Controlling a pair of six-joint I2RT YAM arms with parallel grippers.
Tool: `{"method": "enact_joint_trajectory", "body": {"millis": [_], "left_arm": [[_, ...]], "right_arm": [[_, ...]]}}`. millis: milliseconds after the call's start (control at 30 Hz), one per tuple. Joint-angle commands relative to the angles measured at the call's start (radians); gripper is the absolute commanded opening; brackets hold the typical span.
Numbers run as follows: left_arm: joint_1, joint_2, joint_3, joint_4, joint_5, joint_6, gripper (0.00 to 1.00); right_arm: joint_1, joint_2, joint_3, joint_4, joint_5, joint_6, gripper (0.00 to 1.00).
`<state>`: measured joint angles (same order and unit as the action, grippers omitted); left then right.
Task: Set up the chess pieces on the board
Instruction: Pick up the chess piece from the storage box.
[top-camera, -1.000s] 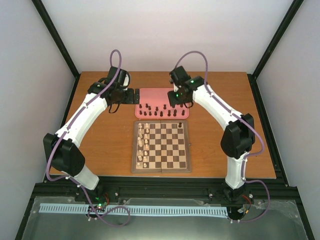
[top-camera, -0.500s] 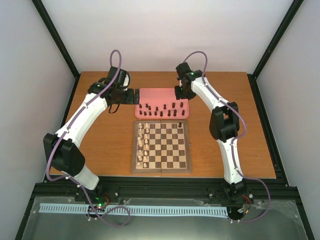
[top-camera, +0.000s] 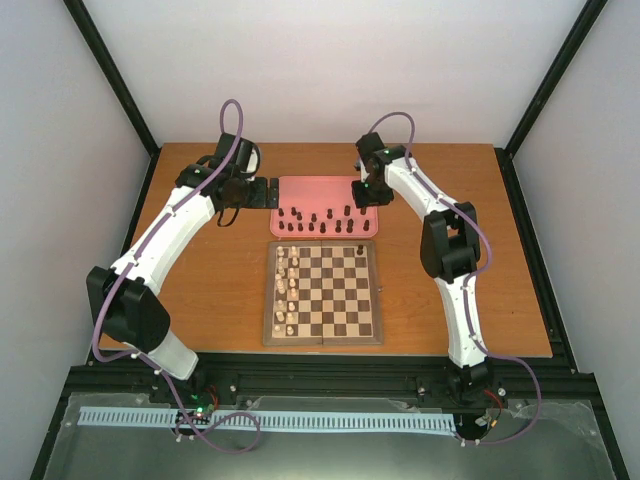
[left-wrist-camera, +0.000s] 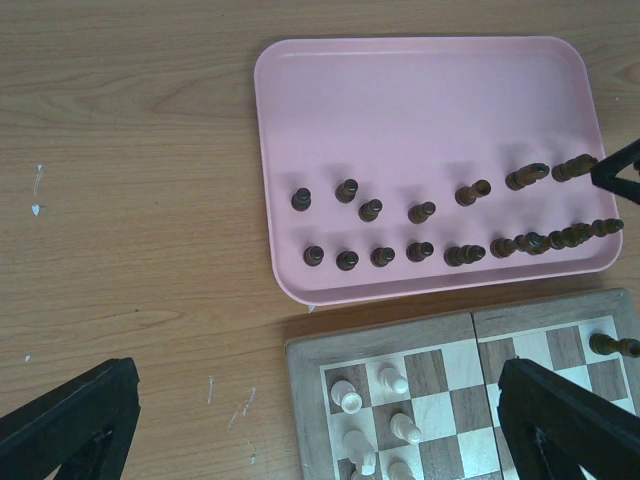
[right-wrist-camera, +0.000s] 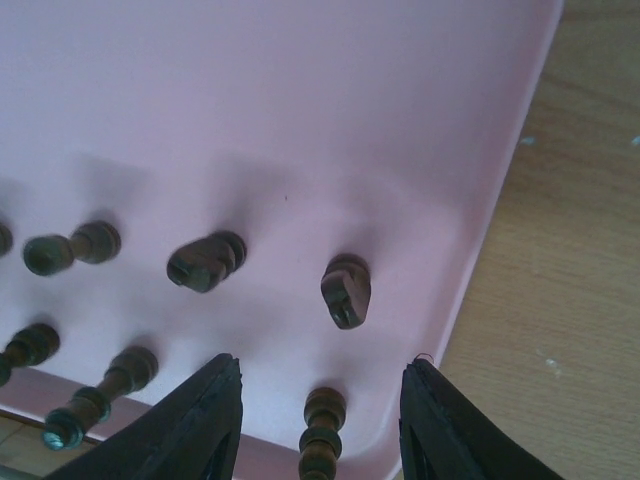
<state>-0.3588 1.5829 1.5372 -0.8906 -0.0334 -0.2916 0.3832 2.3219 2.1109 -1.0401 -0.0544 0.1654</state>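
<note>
On the wooden table (top-camera: 210, 300) in front of me there is one board (top-camera: 322, 341), lying midway along the near edge. One pink tray (top-camera: 310, 190) sits just beyond it, at its 12 o'clock. Two arms reach in. The left gripper (left-wrist-camera: 318, 400) hangs by the tray's 9 o'clock edge, jaws spread wide with nothing between them. The right gripper (right-wrist-camera: 320, 375) is low over the tray's 3 o'clock end. Its jaws are partway apart, and the end piece of the near row shows between the fingers with a gap on either side.

The dark chess pieces (left-wrist-camera: 421, 212) stand on the tray in two rows. There are seven in the far row; the near row is too bunched toward 3 o'clock to count surely. One more of them stands on the board, at its 1 o'clock corner. Cream pieces (top-camera: 288, 290) line two files along the board's 9 o'clock side.
</note>
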Motion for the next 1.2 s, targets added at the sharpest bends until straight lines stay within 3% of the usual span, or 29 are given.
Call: {"method": "enact_joint_trajectory", "body": {"millis": [0,767,900,1167], "left_arm": [[-0.008,-0.004,0.019,-0.01,0.002,0.015,1.0],[-0.008,0.049,0.076,-0.019,0.001,0.022,1.0],[-0.008,0.057,0.084,-0.02,0.002,0.023,1.0],[-0.008,0.062,0.083,-0.021,0.002,0.019,1.0]], "right_arm": [[0.003,0.021,-0.029,-0.003,-0.021,-0.021,0.45],[-0.018,0.129,0.107,0.008,-0.008,-0.031,0.41],[-0.02,0.142,0.125,0.006,-0.013,-0.029,0.34],[-0.021,0.133,0.1,-0.005,-0.021,-0.033,0.35]]}}
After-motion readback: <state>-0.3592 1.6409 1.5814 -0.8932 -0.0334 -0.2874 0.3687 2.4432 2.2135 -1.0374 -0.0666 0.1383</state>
